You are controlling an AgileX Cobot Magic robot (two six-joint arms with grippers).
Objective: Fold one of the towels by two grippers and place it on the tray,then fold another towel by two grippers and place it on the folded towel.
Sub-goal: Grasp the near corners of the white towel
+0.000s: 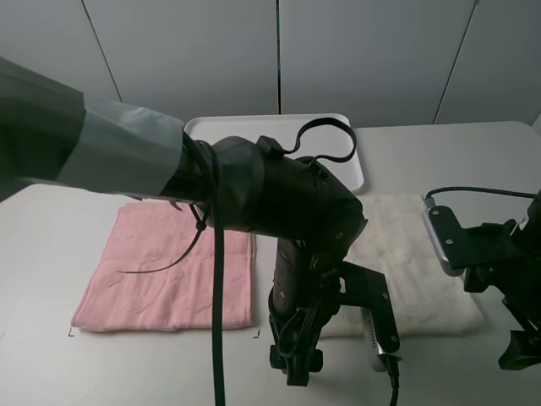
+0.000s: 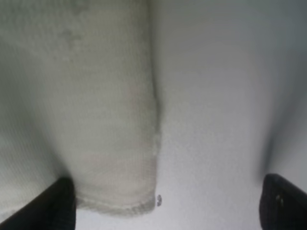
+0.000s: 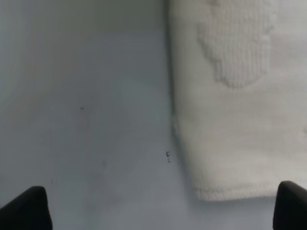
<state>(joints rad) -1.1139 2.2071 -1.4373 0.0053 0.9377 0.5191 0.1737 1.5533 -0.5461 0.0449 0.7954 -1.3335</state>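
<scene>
A: Bench (image 1: 473, 161) first. What lies on it?

B: A white tray (image 1: 270, 128) at the far centre. A pink towel (image 1: 169, 271) flat on the left, a cream towel (image 1: 423, 262) flat on the right, both nearer than the tray and unfolded.

A: Left tool (image 1: 296, 365)?

B: Low over the cream towel's near left corner, fingers (image 2: 53, 206) spread wide, one over the cloth, one over bare bench; nothing held.

A: Right tool (image 1: 520, 351)?

B: Above the towel's near right corner, likewise wide open and empty
</scene>
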